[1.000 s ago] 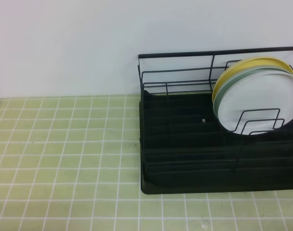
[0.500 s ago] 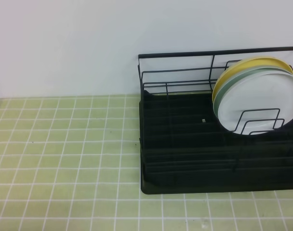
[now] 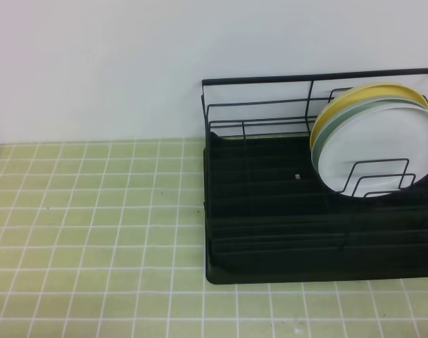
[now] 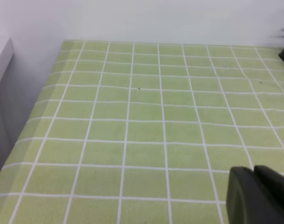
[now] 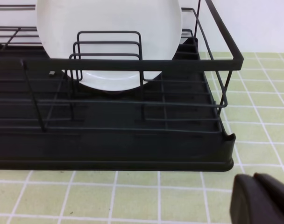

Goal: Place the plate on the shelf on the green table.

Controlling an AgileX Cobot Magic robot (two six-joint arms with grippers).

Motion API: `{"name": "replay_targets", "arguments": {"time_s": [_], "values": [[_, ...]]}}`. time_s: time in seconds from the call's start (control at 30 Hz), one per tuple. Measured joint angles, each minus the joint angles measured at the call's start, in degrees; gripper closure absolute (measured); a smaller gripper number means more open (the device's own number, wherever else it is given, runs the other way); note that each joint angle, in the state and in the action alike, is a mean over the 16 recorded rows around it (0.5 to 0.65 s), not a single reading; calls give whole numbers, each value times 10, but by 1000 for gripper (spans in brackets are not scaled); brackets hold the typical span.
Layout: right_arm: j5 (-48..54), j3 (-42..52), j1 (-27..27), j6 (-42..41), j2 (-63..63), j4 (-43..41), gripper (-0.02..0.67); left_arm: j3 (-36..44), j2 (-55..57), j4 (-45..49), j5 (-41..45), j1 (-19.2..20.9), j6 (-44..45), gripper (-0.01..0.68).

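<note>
Green tabletop (image 3: 94, 211): small light yellow-green square tiles with white grout, filling the lower and left parts of the exterior view and meeting a white wall (image 3: 94, 63) along its far edge.

Shelf (image 3: 270, 211): black wire dish rack with ribbed tray base, sitting on the tabletop at the right of the exterior view; tall back rail running across the upper right, upright dividers standing at the right end.

Plate (image 3: 379, 151): glossy white, standing on edge in the dividers at the upper right of the exterior view, tilting back. It is the frontmost of three; a pale blue-green plate (image 3: 335, 125) is leaning just behind it and a yellow plate (image 3: 348, 97) behind that. In the right wrist view the white plate (image 5: 109, 28) is filling the upper centre behind the divider loops.

Left gripper (image 4: 259, 196): dark body showing in the lower right corner of the left wrist view, hanging over bare tiles, jaws pressed together, gripping nothing.

Right gripper (image 5: 261, 198): dark body in the lower right corner of the right wrist view, in front of the shelf's near corner, jaws pressed together, gripping nothing.
</note>
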Motion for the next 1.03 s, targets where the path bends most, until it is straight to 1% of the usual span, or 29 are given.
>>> {"name": "replay_targets", "arguments": {"time_s": [1.03], "values": [[1, 0, 0, 0, 0, 0, 649, 0, 0, 0, 0, 0, 0, 673]]}}
